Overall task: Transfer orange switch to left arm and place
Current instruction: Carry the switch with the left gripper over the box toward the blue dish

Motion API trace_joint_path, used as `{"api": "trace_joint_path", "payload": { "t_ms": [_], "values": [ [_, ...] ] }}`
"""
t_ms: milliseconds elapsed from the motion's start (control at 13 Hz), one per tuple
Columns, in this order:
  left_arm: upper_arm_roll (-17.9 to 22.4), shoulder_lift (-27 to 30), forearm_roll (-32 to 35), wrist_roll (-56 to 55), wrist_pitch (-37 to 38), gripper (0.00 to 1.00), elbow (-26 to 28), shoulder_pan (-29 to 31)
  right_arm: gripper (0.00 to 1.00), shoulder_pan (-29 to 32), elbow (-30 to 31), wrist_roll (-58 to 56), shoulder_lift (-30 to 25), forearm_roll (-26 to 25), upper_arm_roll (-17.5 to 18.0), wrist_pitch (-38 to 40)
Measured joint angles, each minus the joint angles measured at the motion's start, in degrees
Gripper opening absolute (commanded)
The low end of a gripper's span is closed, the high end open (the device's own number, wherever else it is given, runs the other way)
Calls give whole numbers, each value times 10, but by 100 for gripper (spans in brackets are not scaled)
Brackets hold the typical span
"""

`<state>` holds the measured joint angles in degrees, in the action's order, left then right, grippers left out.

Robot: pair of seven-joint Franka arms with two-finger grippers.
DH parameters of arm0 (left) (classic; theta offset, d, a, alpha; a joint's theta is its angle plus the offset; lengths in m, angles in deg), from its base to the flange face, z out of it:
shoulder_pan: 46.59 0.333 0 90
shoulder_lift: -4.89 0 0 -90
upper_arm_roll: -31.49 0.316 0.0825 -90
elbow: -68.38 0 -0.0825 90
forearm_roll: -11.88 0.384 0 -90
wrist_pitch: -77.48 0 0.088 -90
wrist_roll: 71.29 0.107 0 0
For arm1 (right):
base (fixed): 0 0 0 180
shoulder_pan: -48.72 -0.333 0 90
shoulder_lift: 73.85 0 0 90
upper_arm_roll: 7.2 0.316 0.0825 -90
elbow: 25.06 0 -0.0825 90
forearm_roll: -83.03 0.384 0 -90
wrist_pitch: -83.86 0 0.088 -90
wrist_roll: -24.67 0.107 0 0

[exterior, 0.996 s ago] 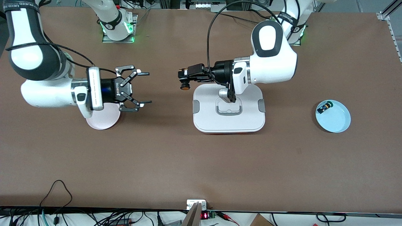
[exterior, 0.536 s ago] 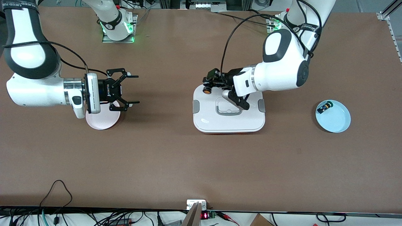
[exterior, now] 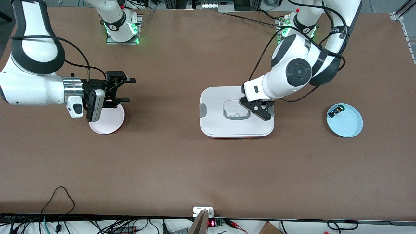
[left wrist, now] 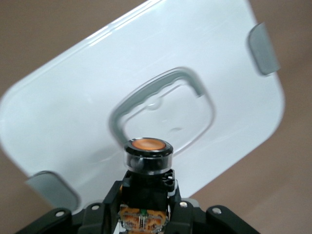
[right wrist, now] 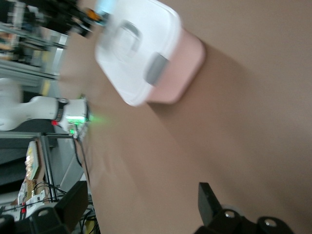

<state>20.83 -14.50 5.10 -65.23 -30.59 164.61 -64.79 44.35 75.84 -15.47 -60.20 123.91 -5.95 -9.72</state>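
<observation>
My left gripper (left wrist: 146, 197) is shut on the orange switch (left wrist: 147, 155), a black body with an orange round cap, and holds it over the recessed handle of the white box (left wrist: 73, 112). In the front view the left wrist (exterior: 258, 105) hangs over the box (exterior: 214, 123), at its side toward the left arm's end, and hides the switch. My right gripper (exterior: 127, 90) is open and empty, tilted about halfway down over the table beside the pink plate (exterior: 109, 122), pointing toward the box. The right wrist view shows its fingers (right wrist: 207, 200) apart and the box (right wrist: 146, 63) farther off.
A light blue plate (exterior: 349, 125) lies toward the left arm's end of the table, with a small black switch with a green cap (exterior: 334, 112) in it. Bare brown table lies between the pink plate and the box.
My left arm has drawn back from the gap between the grippers to over the box, turning the switch downward. My right gripper has pulled back toward the pink plate, still open.
</observation>
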Motion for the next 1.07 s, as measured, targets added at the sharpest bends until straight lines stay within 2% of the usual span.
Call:
{"api": "trace_joint_path", "payload": {
  "t_ms": [230, 460, 766, 843, 1073],
  "values": [
    [2, -8, 77, 83, 23, 19, 0, 4, 100, -6, -19, 175, 0, -122, 1, 0],
    [4, -16, 153, 201, 26, 19, 0, 33, 100, -28, -27, 324, 0, -252, 4, -1],
    [7, -30, 228, 343, 28, 19, 0, 90, 100, -29, -56, 382, 0, -420, 2, 11],
    [7, -33, 238, 379, 28, 19, 0, 107, 100, -27, -75, 382, -1, -441, 1, 22],
    [9, -36, 247, 499, 28, 17, 0, 172, 100, -21, -145, 382, -5, -459, -1, 48]
  ]
}}
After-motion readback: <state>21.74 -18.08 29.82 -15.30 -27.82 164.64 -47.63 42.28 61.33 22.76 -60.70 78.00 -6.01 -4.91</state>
